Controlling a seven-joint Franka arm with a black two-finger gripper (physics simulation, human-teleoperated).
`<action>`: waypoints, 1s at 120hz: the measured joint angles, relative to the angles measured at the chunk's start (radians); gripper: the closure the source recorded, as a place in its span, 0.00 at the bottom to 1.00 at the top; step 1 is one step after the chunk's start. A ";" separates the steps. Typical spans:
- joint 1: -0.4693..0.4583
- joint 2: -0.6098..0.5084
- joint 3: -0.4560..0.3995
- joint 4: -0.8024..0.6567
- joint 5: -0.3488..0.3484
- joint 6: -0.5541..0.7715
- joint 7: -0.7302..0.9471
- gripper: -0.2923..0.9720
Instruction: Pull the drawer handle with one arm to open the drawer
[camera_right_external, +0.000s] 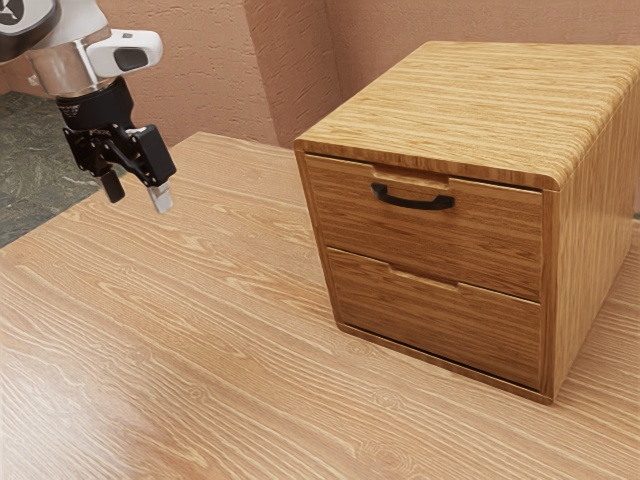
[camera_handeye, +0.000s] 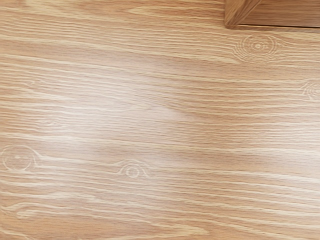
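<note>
Exterior view shows my pincer (camera_right_external: 137, 192) hanging in the air above the table's (camera_right_external: 200, 350) far corner at the exterior view's left, well apart from the handle (camera_right_external: 413, 199). The danger I foresee is in the long approach. If I arrive tilted or too low, a finger could strike the upper drawer's (camera_right_external: 430, 240) front or slip off the thin black bar. If I pull at an angle, the drawer could bind, or the whole cabinet (camera_right_external: 480, 100) could drag across the table. My pincer is released, its fingers spread moderately wide, gripping and touching nothing. The handle sits high on the upper drawer, which looks fully closed, as does the lower drawer (camera_right_external: 435, 315). The cabinet stands toward the table's side at the exterior view's right. Below my hand, the wrist view has bare table (camera_handeye: 150, 125) and one bottom corner of the cabinet (camera_handeye: 245, 12).
</note>
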 joint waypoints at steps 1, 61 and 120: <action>0.000 0.000 0.000 0.000 0.000 0.000 0.000 0.23; 0.010 -0.046 -0.098 0.324 -0.029 -0.010 0.012 0.23; -0.005 -0.035 -0.141 0.298 -0.034 -0.013 0.006 0.23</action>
